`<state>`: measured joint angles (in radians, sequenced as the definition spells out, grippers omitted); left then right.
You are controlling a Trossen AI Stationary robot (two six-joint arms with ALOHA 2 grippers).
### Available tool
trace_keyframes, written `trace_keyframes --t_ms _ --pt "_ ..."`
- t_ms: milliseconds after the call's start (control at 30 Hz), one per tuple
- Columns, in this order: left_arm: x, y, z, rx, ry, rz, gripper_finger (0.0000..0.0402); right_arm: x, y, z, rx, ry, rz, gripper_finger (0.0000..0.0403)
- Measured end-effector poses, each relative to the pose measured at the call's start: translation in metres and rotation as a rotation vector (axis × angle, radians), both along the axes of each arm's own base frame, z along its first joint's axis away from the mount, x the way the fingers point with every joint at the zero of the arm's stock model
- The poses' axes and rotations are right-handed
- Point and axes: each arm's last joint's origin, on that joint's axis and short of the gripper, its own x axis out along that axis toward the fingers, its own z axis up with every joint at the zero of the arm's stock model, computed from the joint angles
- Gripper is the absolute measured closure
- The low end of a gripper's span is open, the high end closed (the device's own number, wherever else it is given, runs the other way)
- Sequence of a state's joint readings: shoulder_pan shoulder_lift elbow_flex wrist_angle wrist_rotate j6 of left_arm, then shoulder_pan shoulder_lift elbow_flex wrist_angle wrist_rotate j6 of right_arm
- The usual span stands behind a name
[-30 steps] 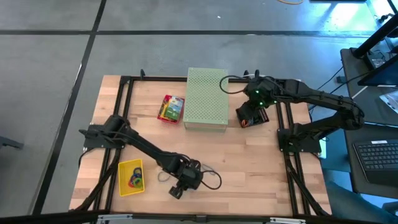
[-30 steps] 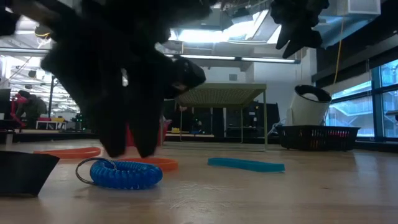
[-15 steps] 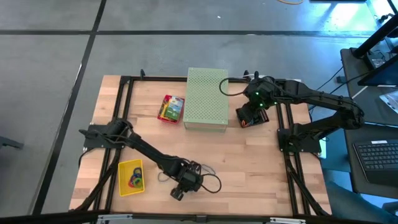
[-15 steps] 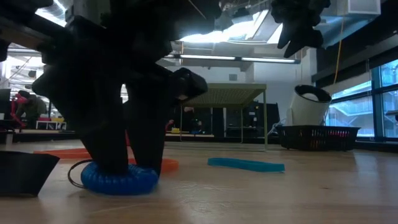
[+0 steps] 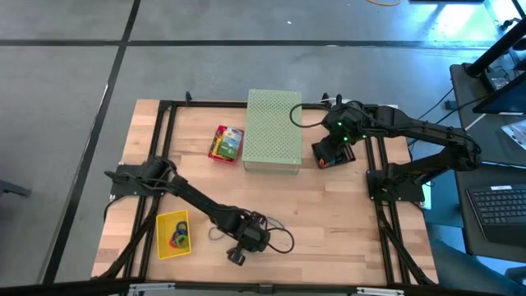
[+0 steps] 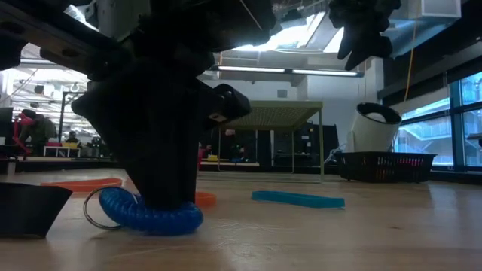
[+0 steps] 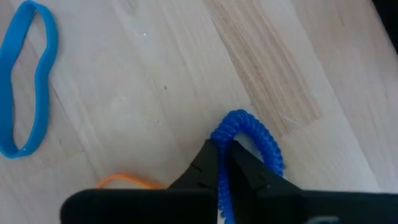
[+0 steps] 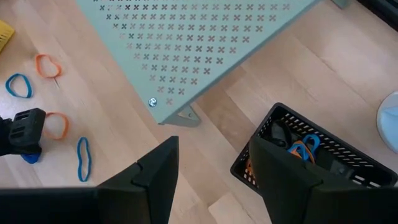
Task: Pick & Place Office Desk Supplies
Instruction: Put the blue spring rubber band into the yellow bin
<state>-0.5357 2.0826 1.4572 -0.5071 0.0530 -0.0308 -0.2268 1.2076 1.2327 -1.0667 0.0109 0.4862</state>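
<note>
Grey floor (image 5: 66, 74), bright ceiling lights (image 6: 301, 34)

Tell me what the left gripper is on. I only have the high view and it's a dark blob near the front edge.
Observer: The left wrist view shows the left gripper with its jaws shut on a blue coiled band.
Operator: Lifted?
Observer: No. In the low view the blue coiled band lies flat on the table.
Operator: Right arm?
Observer: The right gripper hangs open by the black basket. Its wrist view shows blue and orange bands inside.
</note>
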Motion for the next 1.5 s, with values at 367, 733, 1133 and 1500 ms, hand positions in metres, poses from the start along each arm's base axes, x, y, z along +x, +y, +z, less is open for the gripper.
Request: trace_keyframes --t_ms 367,733,1133,1500 --pt "0.005 0.013 0.053 0.033 -0.087 0.041 0.0398 -0.001 0.0 0.0 -0.012 0.01 0.023 0.0206" --pt "-0.012 0.045 0.119 -0.059 -0.167 0.395 0.0398 -0.001 0.0 -0.001 -0.028 0.024 0.057 0.0206" --pt "-0.106 0.055 0.143 -0.144 0.071 0.592 0.0399 -0.002 0.0 -0.001 -0.047 0.031 0.092 0.0206" --pt "-0.18 0.017 0.114 -0.182 0.41 0.601 0.0399 -0.002 0.0 -0.001 -0.047 0.031 0.092 0.0206"
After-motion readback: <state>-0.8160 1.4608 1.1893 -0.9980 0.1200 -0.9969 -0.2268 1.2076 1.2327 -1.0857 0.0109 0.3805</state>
